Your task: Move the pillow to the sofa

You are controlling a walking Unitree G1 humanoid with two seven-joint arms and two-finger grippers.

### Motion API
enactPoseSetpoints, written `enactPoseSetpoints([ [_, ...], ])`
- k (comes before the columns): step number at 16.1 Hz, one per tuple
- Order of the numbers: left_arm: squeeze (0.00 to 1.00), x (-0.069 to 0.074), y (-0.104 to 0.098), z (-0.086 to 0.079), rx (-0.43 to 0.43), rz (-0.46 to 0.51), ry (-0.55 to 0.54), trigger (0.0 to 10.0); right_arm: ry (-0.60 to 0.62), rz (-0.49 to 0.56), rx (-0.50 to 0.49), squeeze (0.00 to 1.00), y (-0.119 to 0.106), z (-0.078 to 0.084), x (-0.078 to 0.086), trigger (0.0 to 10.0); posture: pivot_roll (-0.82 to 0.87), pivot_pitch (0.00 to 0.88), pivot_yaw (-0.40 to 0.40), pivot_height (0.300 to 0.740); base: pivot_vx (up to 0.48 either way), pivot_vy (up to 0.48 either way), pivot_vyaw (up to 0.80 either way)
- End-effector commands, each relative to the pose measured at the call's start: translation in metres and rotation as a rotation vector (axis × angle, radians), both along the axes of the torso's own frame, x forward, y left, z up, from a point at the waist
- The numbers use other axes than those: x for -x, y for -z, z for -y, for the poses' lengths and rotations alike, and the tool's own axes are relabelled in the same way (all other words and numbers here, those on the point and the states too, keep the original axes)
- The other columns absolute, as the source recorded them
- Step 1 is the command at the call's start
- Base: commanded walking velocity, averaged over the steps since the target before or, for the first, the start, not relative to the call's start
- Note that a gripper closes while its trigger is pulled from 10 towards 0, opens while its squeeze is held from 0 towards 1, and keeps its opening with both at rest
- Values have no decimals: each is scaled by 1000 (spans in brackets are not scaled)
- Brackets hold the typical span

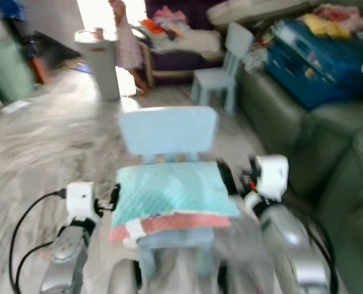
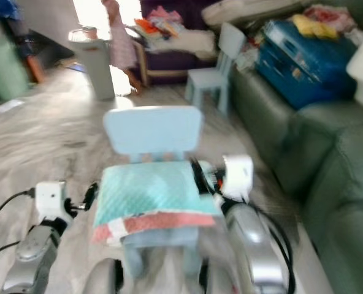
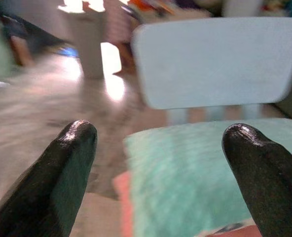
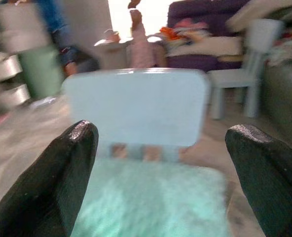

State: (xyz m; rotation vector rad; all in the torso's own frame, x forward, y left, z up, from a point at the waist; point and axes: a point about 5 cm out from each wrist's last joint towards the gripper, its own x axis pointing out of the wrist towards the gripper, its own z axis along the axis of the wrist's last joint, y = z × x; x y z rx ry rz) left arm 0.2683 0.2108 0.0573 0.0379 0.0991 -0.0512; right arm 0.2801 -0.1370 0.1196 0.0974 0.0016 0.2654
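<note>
A teal quilted pillow point(image 1: 172, 193) with a red and white front edge lies on the seat of a small light-blue chair point(image 1: 168, 130) right in front of me. My left gripper point(image 1: 112, 197) is at the pillow's left edge, open; its wrist view has the pillow point(image 3: 205, 177) between its spread fingers point(image 3: 69, 163). On the pillow's right side is my right gripper point(image 1: 228, 177), also open, looking over the pillow point(image 4: 151, 202) toward the chair back point(image 4: 136, 106). The green sofa point(image 1: 328, 165) runs along the right. The views are blurred.
A blue suitcase point(image 1: 313, 58) and clothes lie on the sofa's far end. A second small blue chair point(image 1: 221, 67) stands beyond, near a purple couch point(image 1: 181, 43) piled with clothes. A white cylindrical bin point(image 1: 102, 61) and a person point(image 1: 125, 37) are at the back left.
</note>
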Motion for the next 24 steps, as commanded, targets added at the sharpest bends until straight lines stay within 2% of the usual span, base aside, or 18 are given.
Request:
enactPoseSetpoints([
  [1, 0, 6, 9, -4, -15, -45, -26, 10000, -10, 5, 2, 0, -2, -2, -1, 10000, -121, 21, 37, 546, 0, 0, 0],
  [3, 0, 6, 7, -10, -54, -37, -62, 10000, -9, 5, 7, 0, -2, -2, -3, 10000, -119, 22, 35, 521, 0, 0, 0],
  [4, 0, 6, 5, -19, -97, -29, -116, 10000, -6, 5, 15, 0, -1, -1, -3, 10000, -118, 23, 34, 506, 0, 0, 0],
  [7, 0, 7, 2, -25, -129, -17, -158, 10000, -6, 7, 29, 0, 0, 2, -6, 10000, -116, 23, 33, 471, 0, 0, 0],
  [10, 0, 6, -1, -25, -140, 1, -179, 10000, -11, 18, 44, 0, -2, 3, -8, 10000, -114, 23, 28, 441, 0, 0, 0],
  [14, 0, -1, -17, -24, -113, 63, -193, 10000, -17, 29, 56, 0, -6, 6, -11, 10000, -109, 38, 12, 386, 0, 0, 0],
  [17, 0, -3, -27, -29, -117, 100, -222, 10000, -30, 37, 67, 0, -8, 5, -10, 10000, -108, 69, 6, 351, 0, 0, 0],
  [20, 0, -16, -49, -39, -108, 170, -271, 10000, -54, 83, 109, 0, -20, 5, -16, 10000, -111, 101, 3, 321, 0, 0, 0],
  [21, 0, -26, -70, -45, -90, 234, -303, 10000, -74, 136, 144, 0, -34, 8, -24, 10000, -113, 141, 0, 312, 0, 0, 0],
  [23, 0, -47, -97, -50, -61, 303, -319, 10000, -94, 191, 180, 0, -52, 10, -38, 10000, -117, 174, 0, 312, 0, 0, 0],
  [24, 0, -52, -105, -50, -50, 318, -317, 10000, -101, 207, 189, 0, -59, 10, -43, 10000, -118, 183, -2, 312, 0, 0, 0],
])
